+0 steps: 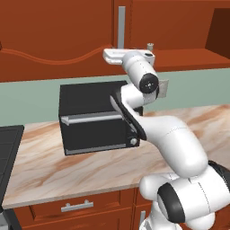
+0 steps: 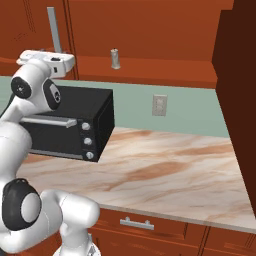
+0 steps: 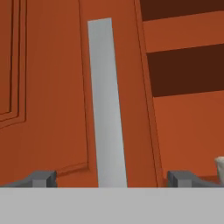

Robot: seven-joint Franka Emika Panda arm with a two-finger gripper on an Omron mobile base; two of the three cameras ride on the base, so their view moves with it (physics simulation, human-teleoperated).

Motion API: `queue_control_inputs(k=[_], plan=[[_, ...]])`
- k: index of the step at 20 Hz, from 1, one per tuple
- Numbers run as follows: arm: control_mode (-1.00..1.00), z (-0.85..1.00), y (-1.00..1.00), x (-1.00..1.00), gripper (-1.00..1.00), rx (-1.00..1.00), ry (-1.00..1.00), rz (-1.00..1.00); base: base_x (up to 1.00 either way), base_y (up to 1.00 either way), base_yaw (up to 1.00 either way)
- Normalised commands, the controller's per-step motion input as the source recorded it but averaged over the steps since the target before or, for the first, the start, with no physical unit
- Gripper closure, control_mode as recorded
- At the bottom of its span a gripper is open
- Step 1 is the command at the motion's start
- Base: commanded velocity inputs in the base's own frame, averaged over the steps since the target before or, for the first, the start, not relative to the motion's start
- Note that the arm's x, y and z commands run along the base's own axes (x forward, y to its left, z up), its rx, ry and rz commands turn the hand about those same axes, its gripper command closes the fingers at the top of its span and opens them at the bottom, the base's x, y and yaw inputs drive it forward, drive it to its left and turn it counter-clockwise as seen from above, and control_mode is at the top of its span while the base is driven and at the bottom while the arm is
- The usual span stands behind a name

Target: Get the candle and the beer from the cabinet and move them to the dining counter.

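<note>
The cabinet (image 1: 58, 27) is reddish-brown, with its left door shut and a long grey bar handle (image 1: 121, 27). To the right of that door the inside stands open. There the small pale candle (image 1: 150, 46) stands upright on the lowest shelf (image 2: 150, 67). The beer and the dining counter are out of view. My gripper (image 1: 117, 51) is raised in front of the handle's lower end and open. In the hand view the handle (image 3: 107, 105) rises between the two fingertips (image 3: 41, 178) without touching them, and the candle (image 3: 220, 168) peeks in at the right edge.
A black toaster oven (image 1: 94, 117) sits on the marbled kitchen counter (image 1: 67, 166) under my arm. The cabinet's opened right door (image 2: 235, 100) juts out at the right. A wall socket (image 2: 159, 105) is on the green backsplash, and a dark stove (image 1: 6, 152) is at far left.
</note>
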Motion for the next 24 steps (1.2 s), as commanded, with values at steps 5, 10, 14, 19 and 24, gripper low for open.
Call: queue_control_inputs(k=[5, 10, 14, 19, 24], plan=[[-1.00, 0.00, 0.00, 0.36, -1.00, 0.00, 0.00, 0.01, 0.00, 0.00, 0.00], [-1.00, 0.00, 0.00, 0.36, -1.00, 0.00, 0.00, 0.00, 0.00, 0.00, 0.00], [-1.00, 0.00, 0.01, 0.37, -1.00, 0.00, 0.00, 0.00, 0.00, 0.00, 0.00], [-1.00, 0.00, 0.01, 0.32, -1.00, 0.00, 0.00, 0.00, 0.00, 0.00, 0.00], [-1.00, 0.00, 0.01, 0.12, 1.00, 0.00, 0.00, 0.00, 0.00, 0.00, 0.00]])
